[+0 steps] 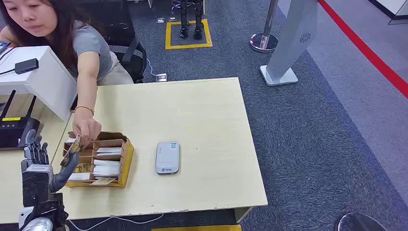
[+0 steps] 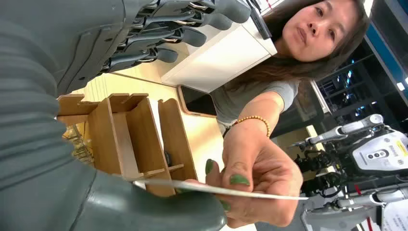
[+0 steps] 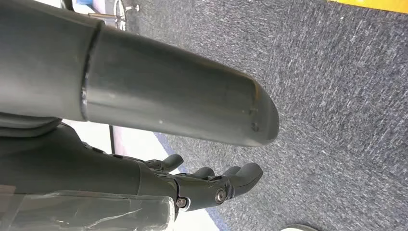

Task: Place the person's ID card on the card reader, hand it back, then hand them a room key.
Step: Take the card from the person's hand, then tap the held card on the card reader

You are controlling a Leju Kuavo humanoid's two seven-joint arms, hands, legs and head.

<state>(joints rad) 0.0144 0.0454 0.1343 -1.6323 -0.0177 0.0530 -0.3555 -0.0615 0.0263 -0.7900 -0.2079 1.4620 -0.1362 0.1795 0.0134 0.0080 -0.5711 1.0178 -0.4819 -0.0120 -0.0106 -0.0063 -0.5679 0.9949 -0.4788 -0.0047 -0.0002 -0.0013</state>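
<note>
The left hand (image 1: 41, 166) stands raised at the near left corner of the pale wooden table (image 1: 211, 125), its dark fingers (image 1: 33, 150) pointing up and apart while the thick grey thumb (image 1: 65, 174) reaches out toward a card (image 1: 71, 150). In the left wrist view the card (image 2: 226, 191) is seen edge-on as a thin pale strip. One end lies against the tip of the thumb (image 2: 159, 209) and the other is pinched in the person's hand (image 2: 260, 183) — so both touch it at once. The dark fingers (image 2: 192, 19) sit well apart from the card on the far side of the palm. Whether the thumb presses the card against anything or only touches it, I cannot tell.

Just beyond the thumb tip sits a wooden card box (image 1: 113, 161) with yellow edging, divided into compartments that hold white cards (image 1: 107, 168); the person's hand (image 1: 86, 129) hangs over its far left corner, the wrist wearing a beaded bracelet (image 1: 84, 109).

Further right of the fingers, beside the box but not touching it, a grey-white card reader (image 1: 167, 157) lies flat on the table.

The right hand (image 3: 211, 185) hangs over grey carpet (image 3: 337, 96) — its dark fingers loosely curled inward, the thumb (image 3: 183, 110) stretched out apart from them, with nothing between them.
</note>
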